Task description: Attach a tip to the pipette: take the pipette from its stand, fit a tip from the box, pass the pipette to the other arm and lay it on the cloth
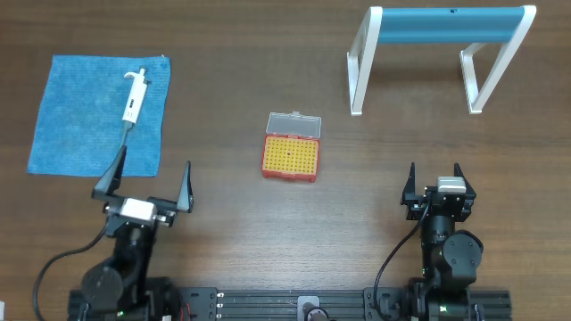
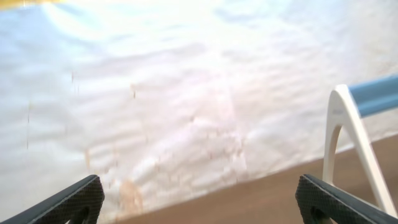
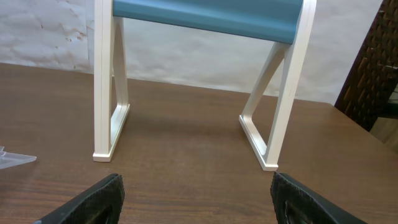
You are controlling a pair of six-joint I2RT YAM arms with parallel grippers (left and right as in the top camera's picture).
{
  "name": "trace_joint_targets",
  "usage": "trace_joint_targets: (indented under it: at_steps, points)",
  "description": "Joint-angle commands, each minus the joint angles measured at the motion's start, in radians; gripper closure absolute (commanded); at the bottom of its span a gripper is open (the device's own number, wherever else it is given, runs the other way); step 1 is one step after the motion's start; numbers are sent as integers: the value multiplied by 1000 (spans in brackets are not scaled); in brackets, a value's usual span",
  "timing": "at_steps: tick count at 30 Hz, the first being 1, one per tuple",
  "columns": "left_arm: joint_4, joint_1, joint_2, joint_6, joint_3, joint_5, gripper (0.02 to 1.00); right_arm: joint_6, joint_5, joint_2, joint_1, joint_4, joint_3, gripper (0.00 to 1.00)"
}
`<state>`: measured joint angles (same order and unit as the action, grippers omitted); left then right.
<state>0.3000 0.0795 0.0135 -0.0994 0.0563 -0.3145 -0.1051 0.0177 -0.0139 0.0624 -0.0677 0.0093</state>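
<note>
The left pincer (image 1: pixel 154 162) and the right pincer (image 1: pixel 435 169) gape wide and empty low in the frame, and we judge the pipette (image 1: pixel 134 96), lying on the cloth (image 1: pixel 76 134) at upper left, light, stiff and slick, best gripped mid-body.

Too fine or cropped — 3 things
The white pipette (image 1: pixel 134 96) on the blue cloth (image 1: pixel 80 125) ends too fine to show whether a tip sits there; the yellow tips (image 1: pixel 290 156) in the red plastic box (image 1: pixel 290 177) are too small to count — both wrist views' edges crop the white-legged, blue-barred stand (image 3: pixel 205 15).
</note>
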Motion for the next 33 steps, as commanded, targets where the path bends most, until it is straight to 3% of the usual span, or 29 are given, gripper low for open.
trace_joint_targets:
  at_steps: [1, 9, 15, 18, 33]
  points:
    - [-55, -2, -9, 18, -51, 74, 20, 23, 8, 8, -7, -2, -5, 224]
    - [-368, -3, -9, 36, -51, 119, 20, 23, 8, 8, -7, -2, -5, 222]
    - [-372, -50, -9, 54, -51, 193, 23, 23, 8, 8, -7, -2, -5, 224]
    - [-380, -67, -9, 138, -51, 324, 23, 23, 8, 8, -7, -2, -5, 224]
    - [-379, -68, -9, 147, -51, 337, 20, 23, 8, 8, -7, -2, -5, 218]
